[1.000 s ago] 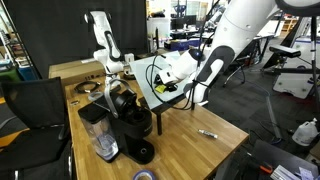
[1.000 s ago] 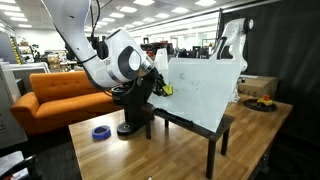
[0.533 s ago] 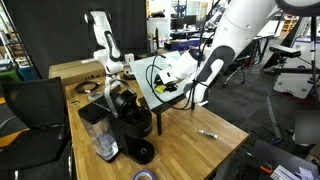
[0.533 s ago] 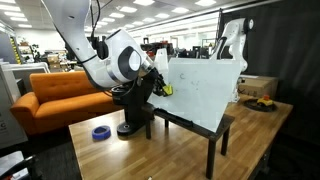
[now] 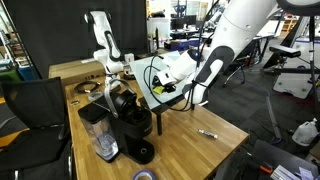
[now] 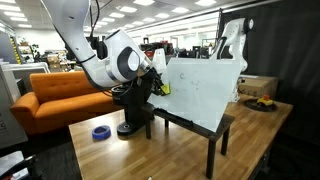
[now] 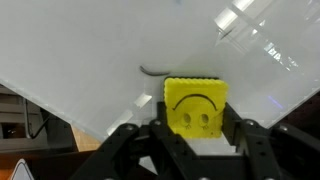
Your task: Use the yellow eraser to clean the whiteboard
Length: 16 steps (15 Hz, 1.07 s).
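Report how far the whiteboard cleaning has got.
Done: the eraser is picked up, clamped in the gripper. In hand: it is held up at the whiteboard, near its edge; whether it touches the surface cannot be confirmed. Left: a dark stroke sits just above the eraser in the wrist view, not yet wiped.

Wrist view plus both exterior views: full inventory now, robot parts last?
yellow eraser: one, yellow, at the whiteboard
whiteboard: one, white, tilted on a black stand
mark: one, dark, on whiteboard above eraser
coffee machine: one, black, on table beside whiteboard
marker pen: one, white, lying on table
tape roll: one, blue, on table
sofa: one, orange, behind table
table: one, wooden, foreground
arm: one, white, reaching to whiteboard
end effector: one, black, shut on yellow eraser
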Tool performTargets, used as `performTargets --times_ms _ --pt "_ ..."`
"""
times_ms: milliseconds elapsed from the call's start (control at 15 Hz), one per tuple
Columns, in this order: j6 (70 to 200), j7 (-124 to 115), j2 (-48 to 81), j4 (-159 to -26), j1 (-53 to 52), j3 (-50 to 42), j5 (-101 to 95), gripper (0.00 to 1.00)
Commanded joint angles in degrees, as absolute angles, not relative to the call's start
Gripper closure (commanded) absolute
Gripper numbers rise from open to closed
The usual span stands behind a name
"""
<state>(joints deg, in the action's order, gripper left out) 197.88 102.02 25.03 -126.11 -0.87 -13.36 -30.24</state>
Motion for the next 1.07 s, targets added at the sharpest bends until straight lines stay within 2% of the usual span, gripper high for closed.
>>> performTargets --times_ms 0,1000 --pt "197.8 103.5 24.3 -126.0 1.0 -11.2 -31.6 0.71" --pt "197.8 107.6 26.0 -120.6 2.1 -11.9 -24.0 0.71"
